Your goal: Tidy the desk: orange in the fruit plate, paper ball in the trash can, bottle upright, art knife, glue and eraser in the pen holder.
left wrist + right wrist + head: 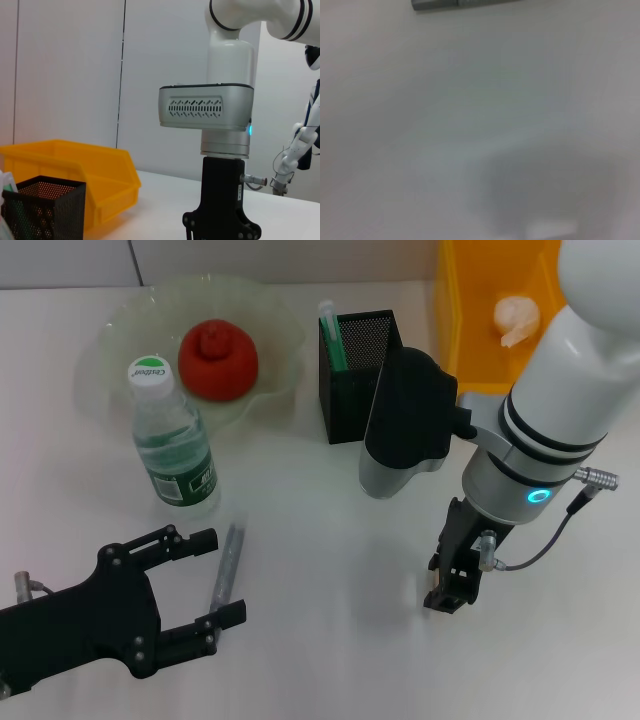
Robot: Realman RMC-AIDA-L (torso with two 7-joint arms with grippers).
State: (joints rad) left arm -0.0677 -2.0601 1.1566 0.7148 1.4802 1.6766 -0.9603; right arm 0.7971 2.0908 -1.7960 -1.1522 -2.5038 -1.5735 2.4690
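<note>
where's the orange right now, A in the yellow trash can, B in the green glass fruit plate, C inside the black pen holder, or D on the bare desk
B: the orange sits in the fruit plate, behind the upright bottle.

Black mesh pen holder (358,375); glossy yellow plastic trash can (470,310).

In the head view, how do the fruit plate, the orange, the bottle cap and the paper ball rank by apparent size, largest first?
1. fruit plate
2. orange
3. paper ball and bottle cap: look alike; the ball lies farther away, so unranked.
</note>
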